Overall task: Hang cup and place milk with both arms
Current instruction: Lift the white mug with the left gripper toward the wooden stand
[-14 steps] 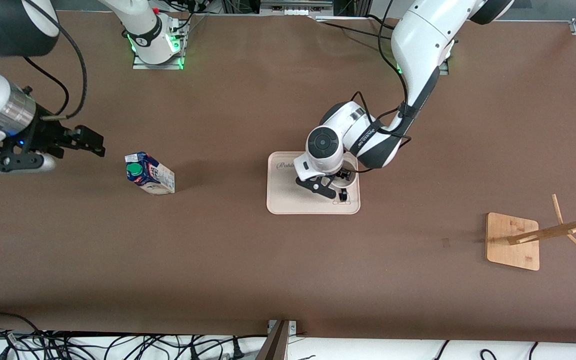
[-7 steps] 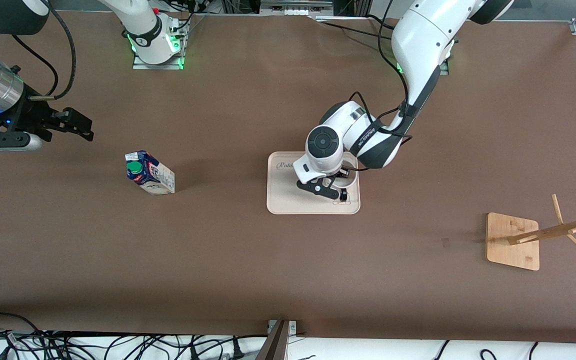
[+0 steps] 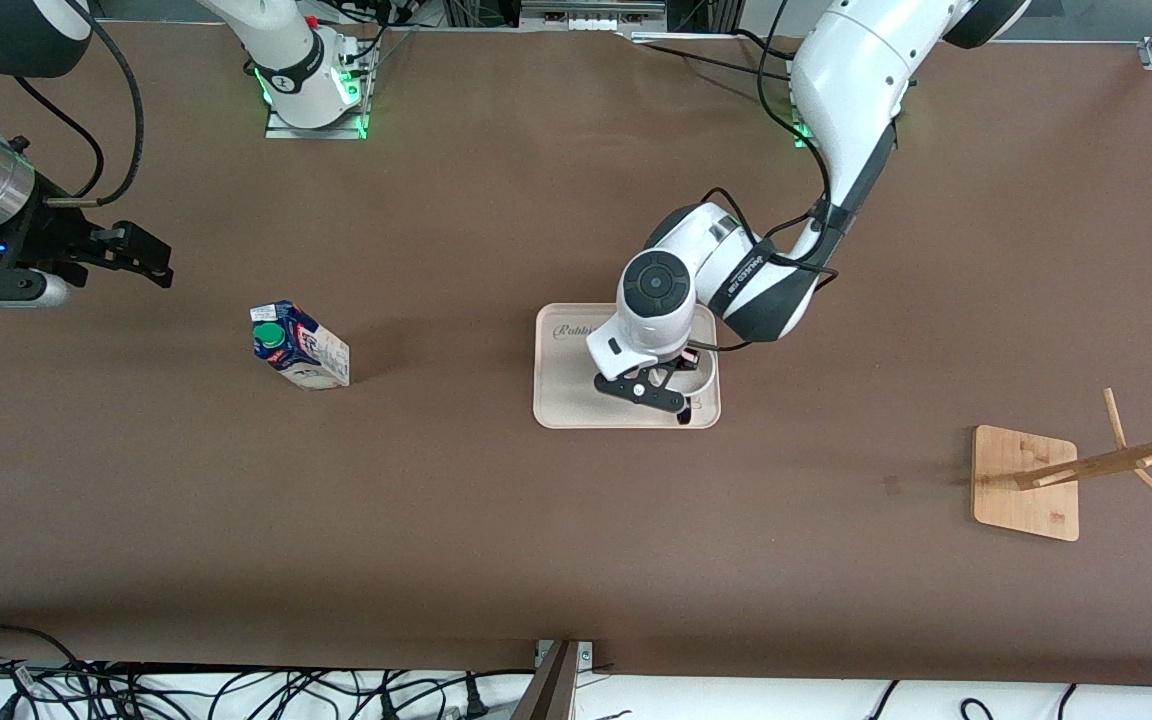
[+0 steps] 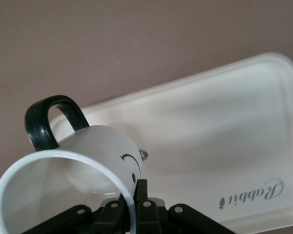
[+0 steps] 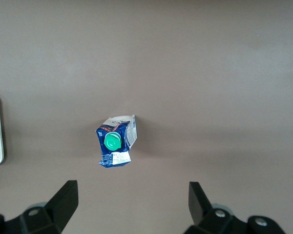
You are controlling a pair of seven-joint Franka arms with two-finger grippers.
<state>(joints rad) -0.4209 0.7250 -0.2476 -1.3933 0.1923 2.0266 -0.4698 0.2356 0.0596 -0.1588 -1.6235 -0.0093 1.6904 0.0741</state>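
Over the counter's (image 3: 496, 520) right-arm end, the right tool (image 3: 151, 265) hangs spread wide near the milk (image 3: 298, 346). Mid-counter, the left tool (image 3: 684, 385) pinches the cup's (image 4: 73, 170) rim above the tray (image 3: 561, 400); I'd lift slowly, keeping the handle clear for the rack (image 3: 1056, 475).

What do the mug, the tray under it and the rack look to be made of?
The cup, pinched at its rim by the left gripper, looks like glazed white ceramic: smooth, with soft reflections and a glossy black handle. The tray looks like matte cream plastic or melamine, with rounded moulded corners and printed lettering; which one I cannot tell. The rack looks like pale unfinished wood or bamboo, with visible grain.
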